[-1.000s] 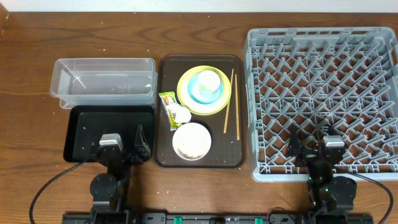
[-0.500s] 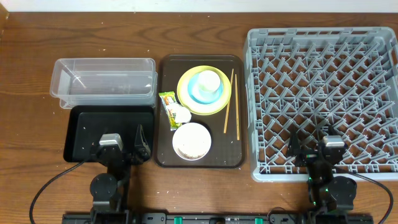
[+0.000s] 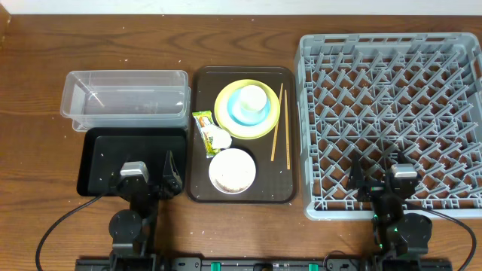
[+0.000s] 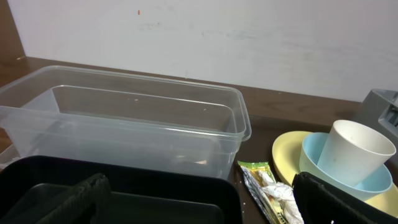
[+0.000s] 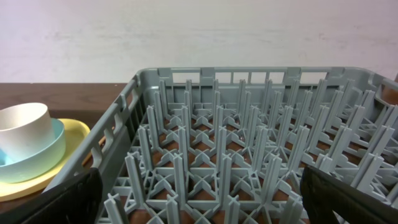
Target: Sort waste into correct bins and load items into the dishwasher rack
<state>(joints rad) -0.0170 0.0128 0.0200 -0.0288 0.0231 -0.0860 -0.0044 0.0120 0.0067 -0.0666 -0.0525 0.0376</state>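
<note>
Two pincers gape fully open and empty: left pincer over the black tray, right pincer over the dishwasher rack at its near edge. Stacked yellow plate, blue bowl and cup, wrapper, tissue, pale bowl and chopsticks sit on the brown serving tray.

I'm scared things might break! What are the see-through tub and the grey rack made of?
The clear tub looks like glossy plastic: you see the table through it. The grey rack looks like matte moulded plastic, with a lattice of pegs.
</note>
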